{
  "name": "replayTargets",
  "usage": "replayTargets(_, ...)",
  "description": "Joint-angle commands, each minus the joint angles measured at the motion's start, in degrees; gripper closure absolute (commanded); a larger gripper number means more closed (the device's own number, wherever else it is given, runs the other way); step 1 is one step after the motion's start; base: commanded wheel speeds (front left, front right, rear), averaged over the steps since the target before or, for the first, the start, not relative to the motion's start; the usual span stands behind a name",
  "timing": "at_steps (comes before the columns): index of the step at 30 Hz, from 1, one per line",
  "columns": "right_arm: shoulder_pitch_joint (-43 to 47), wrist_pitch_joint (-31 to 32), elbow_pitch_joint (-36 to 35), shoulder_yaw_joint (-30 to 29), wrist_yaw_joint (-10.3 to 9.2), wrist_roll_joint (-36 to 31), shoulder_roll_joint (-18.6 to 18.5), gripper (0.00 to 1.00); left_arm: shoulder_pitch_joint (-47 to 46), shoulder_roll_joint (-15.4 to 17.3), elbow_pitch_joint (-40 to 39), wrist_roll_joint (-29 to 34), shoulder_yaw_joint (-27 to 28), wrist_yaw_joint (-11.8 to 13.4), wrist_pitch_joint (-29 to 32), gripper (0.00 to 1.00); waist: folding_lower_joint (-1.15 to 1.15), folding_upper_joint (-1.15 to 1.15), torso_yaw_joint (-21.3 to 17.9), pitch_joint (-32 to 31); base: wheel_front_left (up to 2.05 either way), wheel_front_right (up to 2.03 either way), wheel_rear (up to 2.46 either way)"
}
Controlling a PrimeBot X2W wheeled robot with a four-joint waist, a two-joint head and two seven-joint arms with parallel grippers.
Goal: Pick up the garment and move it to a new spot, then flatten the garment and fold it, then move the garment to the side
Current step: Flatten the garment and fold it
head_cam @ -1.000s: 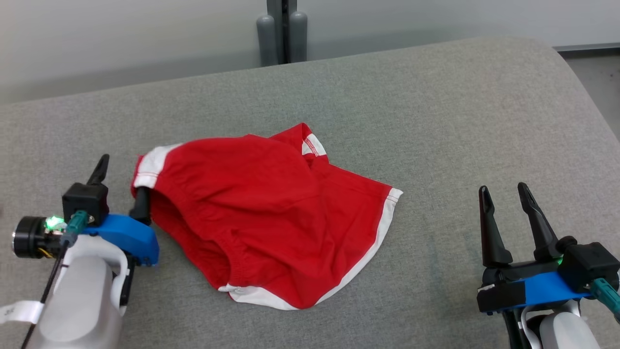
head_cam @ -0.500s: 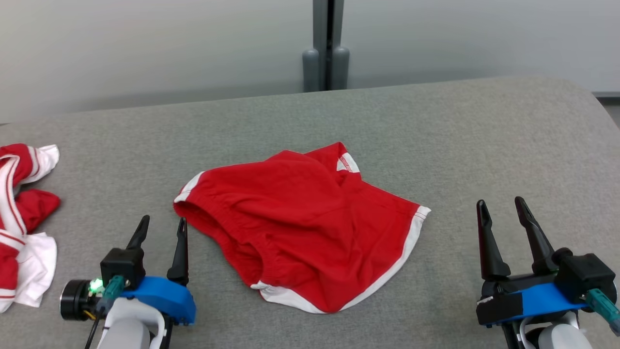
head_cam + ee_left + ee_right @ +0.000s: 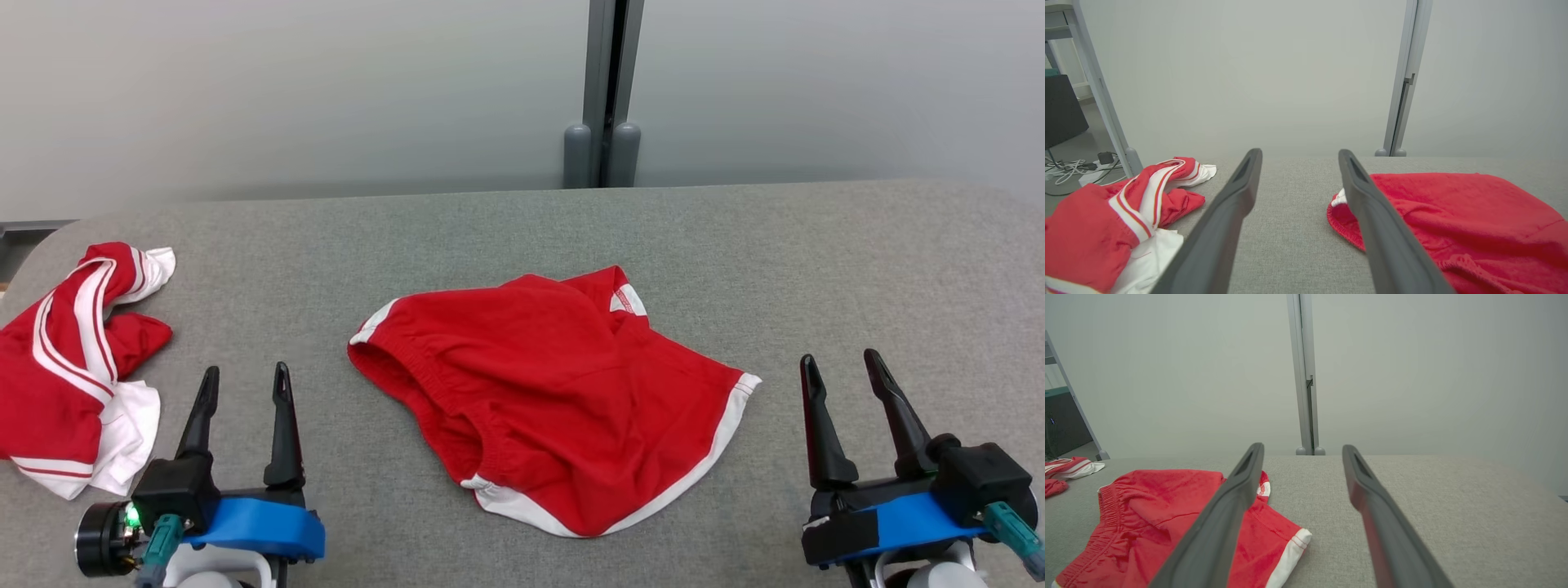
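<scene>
Nearest the robot, the left gripper [image 3: 246, 371] and the right gripper [image 3: 840, 357] hung high over the near edge of the grey padded table [image 3: 857, 253]. Each had its jaws spread wide with nothing between them. That made 2 grippers and 4 dark fingers [image 3: 283, 425], all pointing toward the far edge and all clear of cloth. To my eye they were parked well apart to leave room around the work and to line up for a fresh hold.

The red shorts [image 3: 555, 400] lay on the table in the space between the 2 pairs of jaws, a little beyond their tips, near both and touching neither. The gathered waistband faced the left jaws and a white-trimmed leg hem faced the right jaws. The cloth was rumpled, with 1 corner turned over on the far side. I judged the shorts had reached their spot in the middle, but the flattening and folding were not yet done.

Out to the left of the left jaws sat a striped garment [image 3: 73, 367], a heap of red and white, well apart from the shorts and probably kept out of the way. That made 2 garments in all.

Farthest off, beyond both pairs of jaws, 1 grey post [image 3: 604, 90] with 2 rounded caps at its foot stood against a pale wall [image 3: 286, 98].
</scene>
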Motion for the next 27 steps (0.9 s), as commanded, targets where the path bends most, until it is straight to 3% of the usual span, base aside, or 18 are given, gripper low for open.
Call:
replayTargets(1, 1.18, -0.20, -0.20, 0.08, 0.01, -0.57, -0.05, 0.00, 1.39, -0.36, -1.63, 0.64, 0.58, 0.26, -0.15, 0.00, 0.01, 0.00, 0.08, -0.39, 0.00, 0.00, 0.00)
replayTargets(18, 4.32, 0.67, 2.70, -0.12, 0.01, -4.01, -0.04, 0.00, 7.33, -1.35, -4.72, 2.41, 1.98, 1.96, -0.15, 0.00, 0.01, 0.00, 0.37, -2.32, 0.00, 0.00, 0.00)
replayTargets(27, 3.92, 1.28, 3.57, -0.66, 0.01, -3.76, -0.05, 0.00, 6.75, -1.72, -4.40, 2.32, 1.94, 1.21, -0.15, 0.00, 0.01, 0.00, 0.26, -2.32, 0.00, 0.00, 0.00)
